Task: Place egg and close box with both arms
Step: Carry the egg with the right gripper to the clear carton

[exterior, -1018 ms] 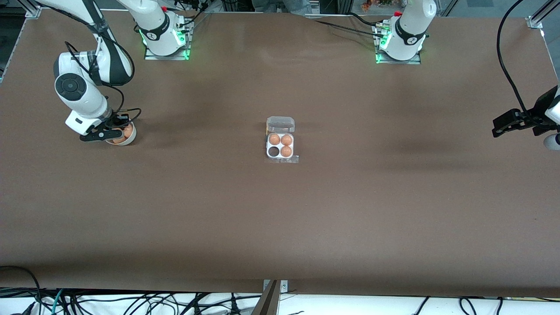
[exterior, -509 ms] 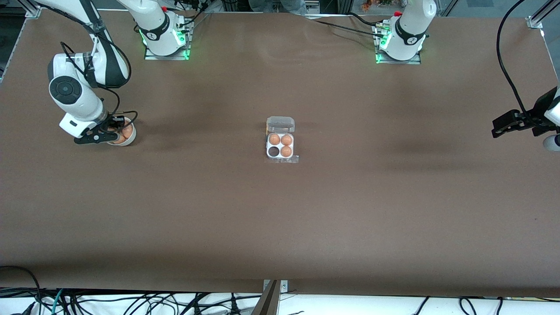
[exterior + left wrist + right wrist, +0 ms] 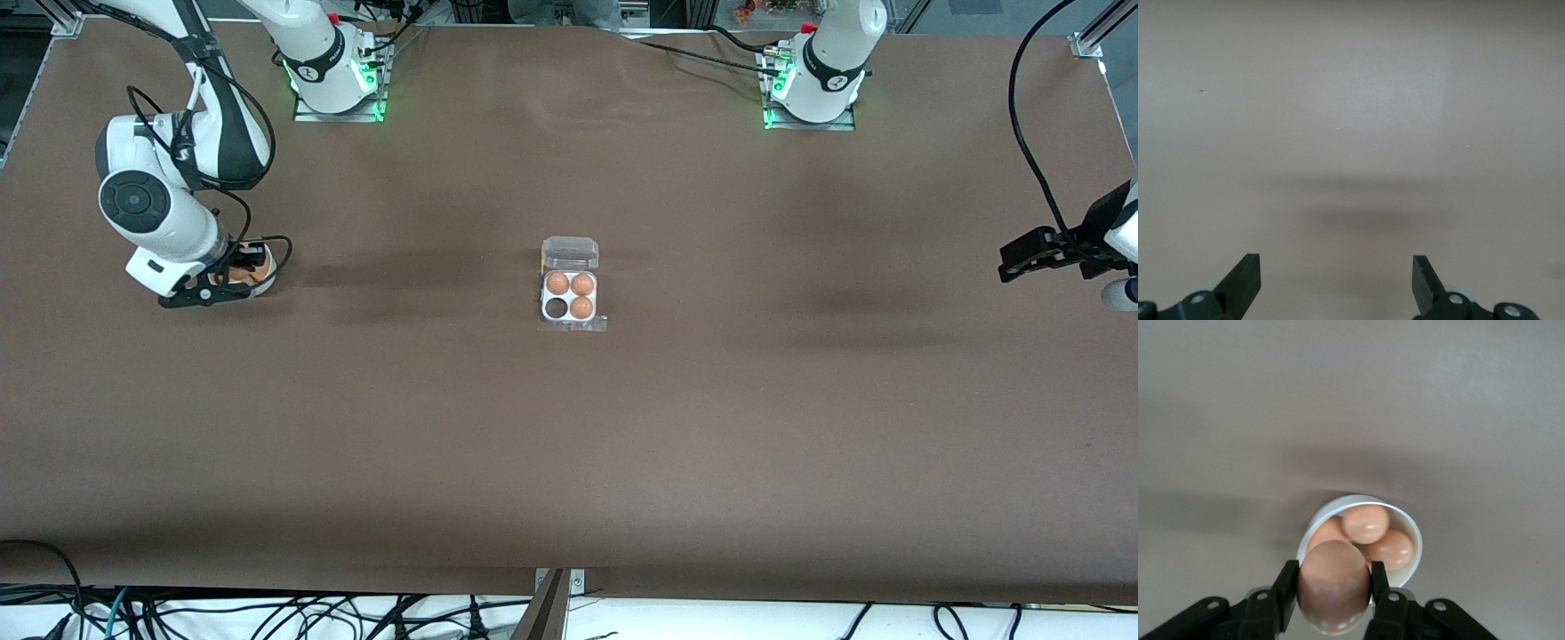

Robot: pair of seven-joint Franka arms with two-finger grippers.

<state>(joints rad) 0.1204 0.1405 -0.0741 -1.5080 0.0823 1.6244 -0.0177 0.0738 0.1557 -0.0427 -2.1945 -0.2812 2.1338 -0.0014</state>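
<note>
My right gripper point(image 3: 233, 283) now sits a little nearer the front camera than a second ago, and it covers more of the white bowl point(image 3: 264, 281) than it did, so only a sliver of rim shows past it. My right elbow has swung slightly outward toward the table's end. My fingers point(image 3: 1286, 595) are clamped on a brown egg point(image 3: 1333, 586), raised just above the three eggs left in the bowl point(image 3: 1358, 504).
</note>
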